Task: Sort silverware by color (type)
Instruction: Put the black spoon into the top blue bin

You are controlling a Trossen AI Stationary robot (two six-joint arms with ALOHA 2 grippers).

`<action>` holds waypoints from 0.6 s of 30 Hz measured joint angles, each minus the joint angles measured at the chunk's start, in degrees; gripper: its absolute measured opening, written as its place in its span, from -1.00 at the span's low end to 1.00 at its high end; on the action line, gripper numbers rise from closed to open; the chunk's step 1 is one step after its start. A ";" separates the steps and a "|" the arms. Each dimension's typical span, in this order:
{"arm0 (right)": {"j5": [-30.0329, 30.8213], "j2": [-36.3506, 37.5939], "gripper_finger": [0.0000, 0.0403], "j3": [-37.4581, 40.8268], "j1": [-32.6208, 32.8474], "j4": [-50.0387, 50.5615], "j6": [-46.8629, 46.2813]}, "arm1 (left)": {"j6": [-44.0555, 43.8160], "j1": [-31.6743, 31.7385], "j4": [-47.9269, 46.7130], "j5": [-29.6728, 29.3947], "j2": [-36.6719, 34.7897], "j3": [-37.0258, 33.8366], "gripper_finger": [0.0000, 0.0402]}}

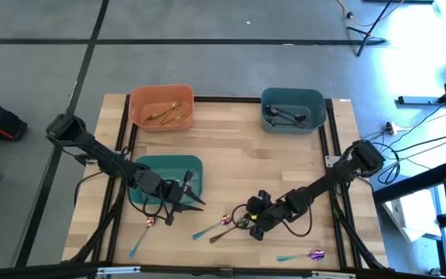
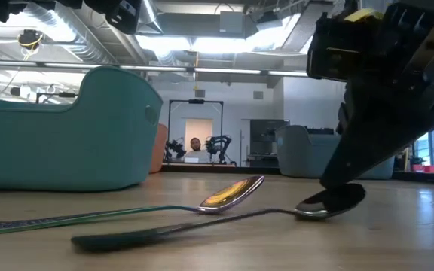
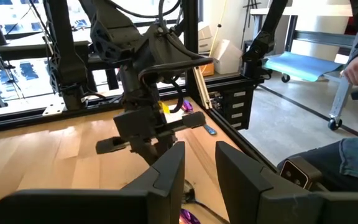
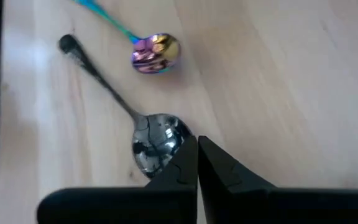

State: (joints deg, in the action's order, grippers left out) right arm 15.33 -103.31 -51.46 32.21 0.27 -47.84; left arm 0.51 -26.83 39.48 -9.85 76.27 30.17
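A glossy black spoon (image 1: 229,229) lies flat on the wood near the table's near edge, next to an iridescent spoon with a teal handle (image 1: 211,228). My right gripper (image 1: 254,226) is shut and low, at the black spoon's bowl. My left gripper (image 1: 200,198) is open and holds nothing; it hovers by the right rim of the teal bin (image 1: 169,164). Two more iridescent pieces (image 1: 142,236) (image 1: 304,255) lie on the table near the near edge. Gold pieces lie in the orange bin (image 1: 139,105), black ones in the blue-green bin (image 1: 320,105). My right gripper comes down steeply from the table's right side, and its shut fingertips (image 4: 188,155) meet the black spoon's bowl at its edge (image 4: 166,140). Whether the rim is pinched between the tips or only pressed on, I cannot tell. The spoon lies flat, bowl (image 2: 319,211) and handle (image 2: 126,237) on the table.
The iridescent spoon's bowl (image 4: 156,51) lies a short way from the black spoon's handle (image 4: 95,68). The teal bin's wall (image 2: 66,128) stands to the left of both spoons. Bare wood lies between the far bins and mid-table. A person shows far off in the room.
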 joint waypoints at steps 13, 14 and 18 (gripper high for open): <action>-3.65 4.52 -0.37 -0.15 -3.26 -3.22 7.10 | -0.11 0.00 0.09 0.11 0.00 0.00 -0.57; -3.38 4.49 -0.30 -0.15 -2.87 -5.19 8.89 | -0.11 0.00 0.11 0.11 0.00 0.00 -0.57; -3.74 1.55 -0.09 -0.27 -1.64 -14.78 16.88 | -0.32 0.00 0.12 0.11 0.00 0.00 -0.57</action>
State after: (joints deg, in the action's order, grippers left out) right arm 11.59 -101.76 -51.73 30.57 -14.51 -30.96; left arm 0.20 -26.83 39.61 -9.74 76.27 30.17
